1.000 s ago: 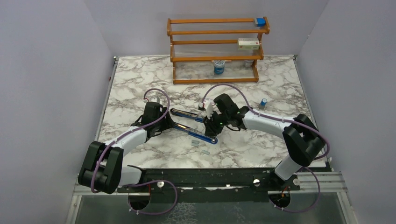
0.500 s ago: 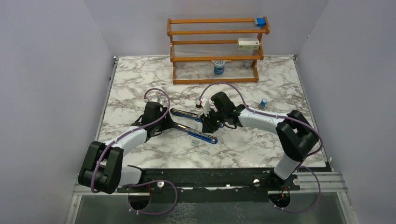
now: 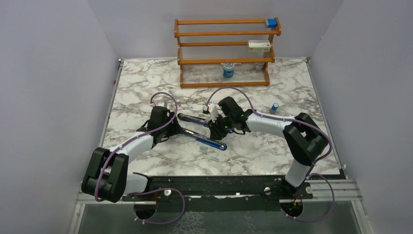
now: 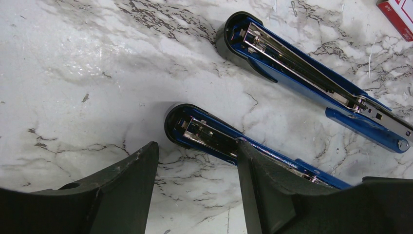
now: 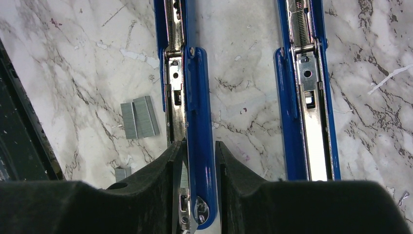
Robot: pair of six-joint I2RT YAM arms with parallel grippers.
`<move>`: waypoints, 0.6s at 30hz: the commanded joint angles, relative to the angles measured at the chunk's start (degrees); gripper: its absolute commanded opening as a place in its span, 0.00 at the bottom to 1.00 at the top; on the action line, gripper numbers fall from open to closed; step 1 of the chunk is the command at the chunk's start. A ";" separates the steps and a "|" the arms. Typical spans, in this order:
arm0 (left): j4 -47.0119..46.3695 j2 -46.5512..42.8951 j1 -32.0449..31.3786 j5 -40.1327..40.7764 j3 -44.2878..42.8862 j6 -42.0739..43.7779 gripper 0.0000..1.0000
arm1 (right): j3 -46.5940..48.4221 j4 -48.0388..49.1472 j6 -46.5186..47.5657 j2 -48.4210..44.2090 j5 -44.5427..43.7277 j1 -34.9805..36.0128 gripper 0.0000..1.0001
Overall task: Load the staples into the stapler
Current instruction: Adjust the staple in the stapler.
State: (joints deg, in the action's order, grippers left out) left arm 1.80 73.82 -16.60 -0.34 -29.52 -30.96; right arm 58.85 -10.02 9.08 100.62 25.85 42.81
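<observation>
Marble table [image 3: 146,83], open staplers [image 5: 197,97], loose staples [image 5: 140,117]

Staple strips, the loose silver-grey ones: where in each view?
Top external: loose silver-grey staple strips on the marble tabletop, just nearside of the open blue metal staplers.
Left wrist: not in it.
Right wrist: mid-left, beside the left-hand stapler.
Shared landmark: the two open staplers, in all three.
</observation>
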 commanded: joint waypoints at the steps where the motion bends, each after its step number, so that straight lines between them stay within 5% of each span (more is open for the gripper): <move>1: 2.91 0.58 -0.10 2.78 -0.62 1.26 0.62 | 0.71 0.67 1.10 1.06 -0.63 0.43 0.33; 18: 3.33 0.81 -0.10 3.59 -1.14 1.91 0.62 | -4.00 -8.03 2.13 -5.27 -3.96 0.44 0.33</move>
State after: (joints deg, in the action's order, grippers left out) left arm 1.91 73.84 -16.62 -0.19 -29.63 -30.59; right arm 56.16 -12.27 9.78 97.43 24.43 42.81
